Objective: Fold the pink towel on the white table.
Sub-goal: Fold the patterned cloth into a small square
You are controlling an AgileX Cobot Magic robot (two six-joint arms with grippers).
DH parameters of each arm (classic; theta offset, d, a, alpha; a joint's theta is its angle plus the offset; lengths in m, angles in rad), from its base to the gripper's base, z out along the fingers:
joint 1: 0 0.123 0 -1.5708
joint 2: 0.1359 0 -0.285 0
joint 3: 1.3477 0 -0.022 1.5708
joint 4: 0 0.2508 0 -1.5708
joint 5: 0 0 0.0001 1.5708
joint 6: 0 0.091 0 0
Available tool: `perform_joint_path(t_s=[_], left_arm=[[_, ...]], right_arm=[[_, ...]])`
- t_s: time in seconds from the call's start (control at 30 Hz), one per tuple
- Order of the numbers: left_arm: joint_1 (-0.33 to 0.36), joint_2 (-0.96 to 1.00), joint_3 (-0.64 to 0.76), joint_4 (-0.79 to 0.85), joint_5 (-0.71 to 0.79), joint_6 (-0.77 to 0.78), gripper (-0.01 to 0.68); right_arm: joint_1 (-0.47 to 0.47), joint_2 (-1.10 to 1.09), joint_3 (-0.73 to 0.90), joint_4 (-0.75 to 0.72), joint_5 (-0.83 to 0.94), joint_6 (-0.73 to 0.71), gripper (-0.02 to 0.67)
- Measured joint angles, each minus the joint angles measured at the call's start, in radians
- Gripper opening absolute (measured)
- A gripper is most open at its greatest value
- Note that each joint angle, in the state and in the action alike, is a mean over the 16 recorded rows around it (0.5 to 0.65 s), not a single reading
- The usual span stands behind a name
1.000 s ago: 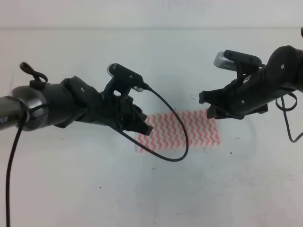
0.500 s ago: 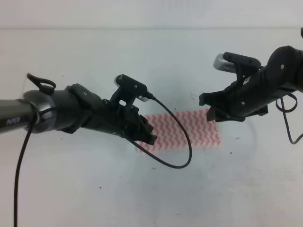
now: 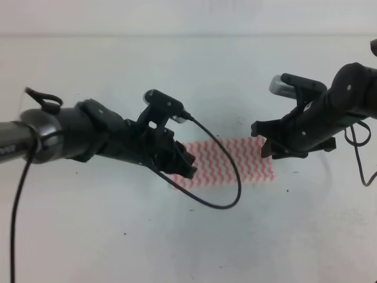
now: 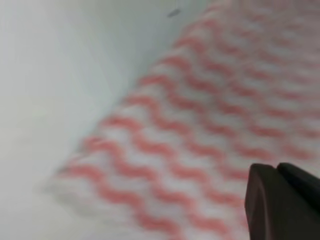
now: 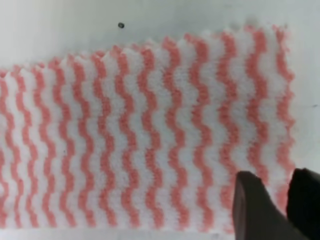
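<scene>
The pink towel (image 3: 227,163) lies flat on the white table (image 3: 177,236); neither gripper's opening can be told.

- Left gripper (image 3: 187,165) is reaching in from the frame's left, sitting low at centre, its jaws' spacing unclear.
- Right gripper (image 3: 266,147) is angling in from the upper right, fingers (image 5: 255,207) nearly together.
</scene>
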Motion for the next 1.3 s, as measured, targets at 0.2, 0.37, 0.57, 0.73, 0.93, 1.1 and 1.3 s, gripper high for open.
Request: perform_joint_path(t_s=[0.2,0.37,0.57,0.73,0.93,1.1,1.3], left_arm=[[0.059,-0.019,0.0,-0.083,0.104,0.052,0.0],[0.118,-0.005,0.0,-0.166,0.195,0.11,0.0],[0.167,0.029,0.0,-0.242,0.266,0.173,0.0],[0.177,0.06,0.0,-0.288,0.291,0.216,0.0],[0.171,0.084,0.0,-0.312,0.275,0.248,0.0],[0.157,0.094,0.0,-0.301,0.237,0.254,0.0],[0.138,0.098,0.0,-0.279,0.184,0.256,0.0]], right_arm=[[-0.003,0.002,0.0,-0.001,0.005,0.0,0.015],[-0.003,0.002,0.0,-0.001,0.006,0.0,0.015],[-0.003,0.003,0.0,-0.001,0.006,0.001,0.015],[-0.003,0.003,0.0,0.0,0.005,0.001,0.015],[-0.003,0.002,0.0,0.001,0.005,0.001,0.015],[-0.003,0.002,0.0,0.003,0.005,0.001,0.015],[-0.003,0.003,0.0,0.004,0.006,0.001,0.015]])
